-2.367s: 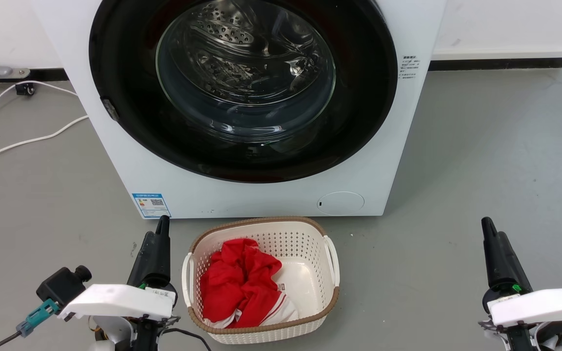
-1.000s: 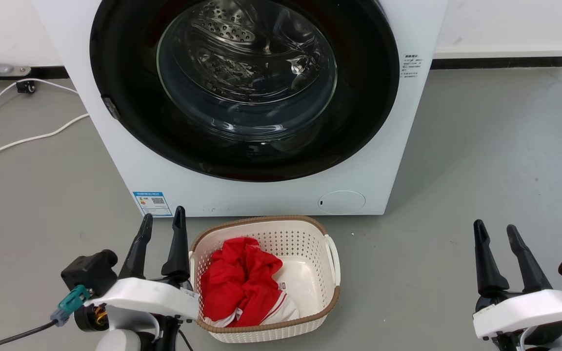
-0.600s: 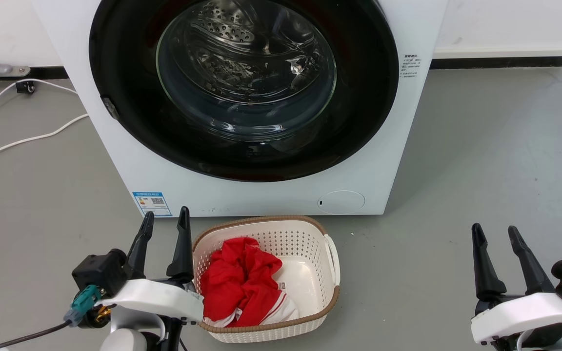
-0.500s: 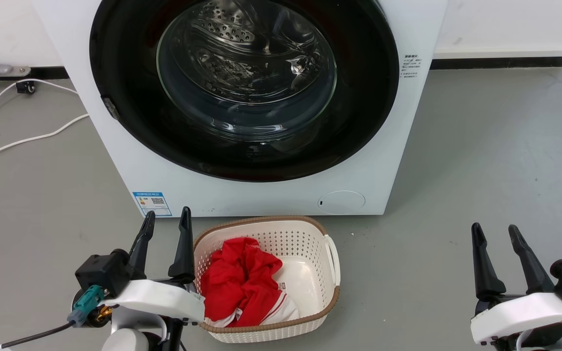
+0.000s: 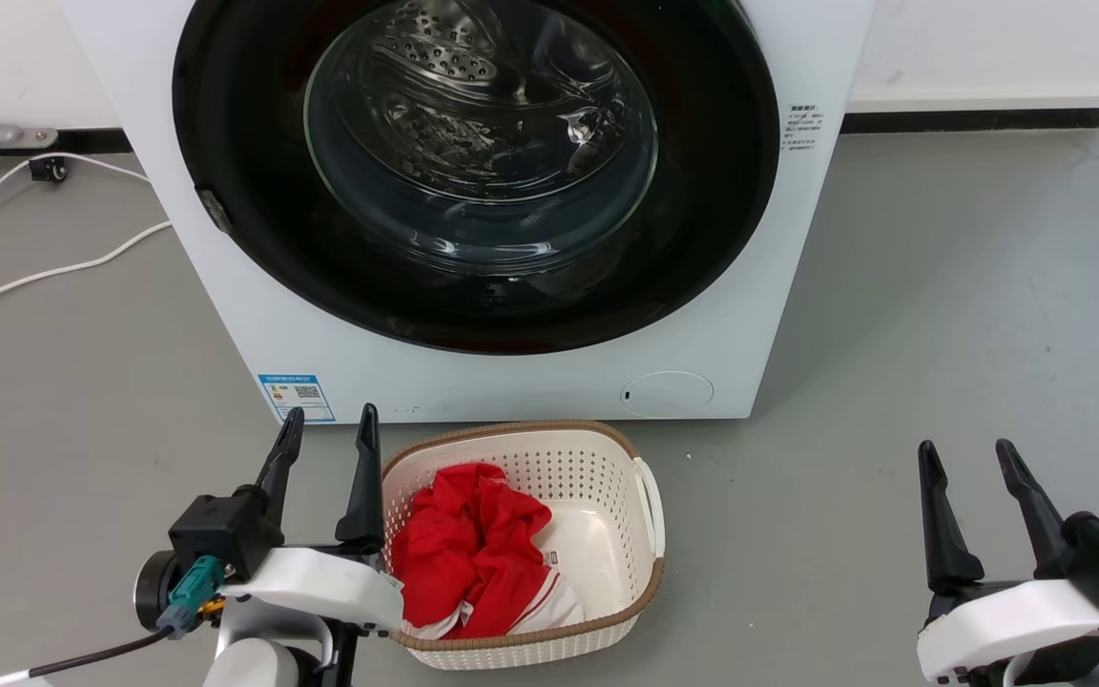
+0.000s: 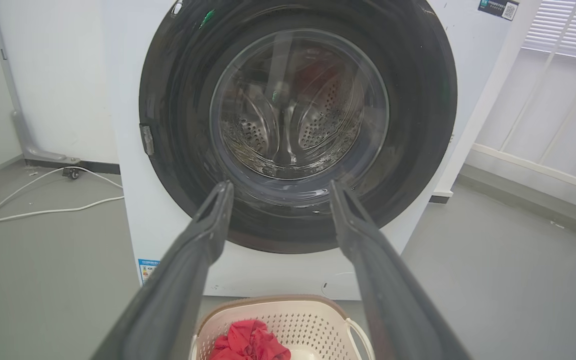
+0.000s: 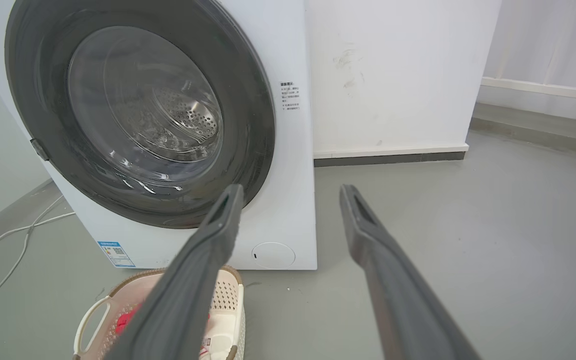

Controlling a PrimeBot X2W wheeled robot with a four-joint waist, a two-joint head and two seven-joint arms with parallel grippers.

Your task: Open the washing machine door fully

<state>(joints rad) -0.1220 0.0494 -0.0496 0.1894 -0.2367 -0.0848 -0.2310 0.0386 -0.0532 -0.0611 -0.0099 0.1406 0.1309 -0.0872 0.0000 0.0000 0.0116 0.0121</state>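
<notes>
The white washing machine (image 5: 511, 382) stands on the floor straight ahead. Its round glossy black door (image 5: 702, 239) with the clear glass bowl lies flat against the front, shut. A small latch tab (image 5: 216, 212) shows at the door's left edge. My left gripper (image 5: 330, 420) is open, low at the left, short of the machine's bottom edge, with nothing between its fingers. My right gripper (image 5: 964, 448) is open too, over bare floor to the machine's right. The left wrist view faces the door (image 6: 418, 100) squarely; the right wrist view sees the door (image 7: 248, 100) from the right.
A white perforated laundry basket (image 5: 650, 506) holding a red garment (image 5: 473, 544) sits on the floor just before the machine, beside my left gripper. White cables (image 5: 53, 277) trail over the grey floor at the left. A white wall with dark skirting runs behind.
Both grippers have stayed open. The left arm has since crept right, toward the basket; the right one has shifted slightly. The door has stayed shut.
</notes>
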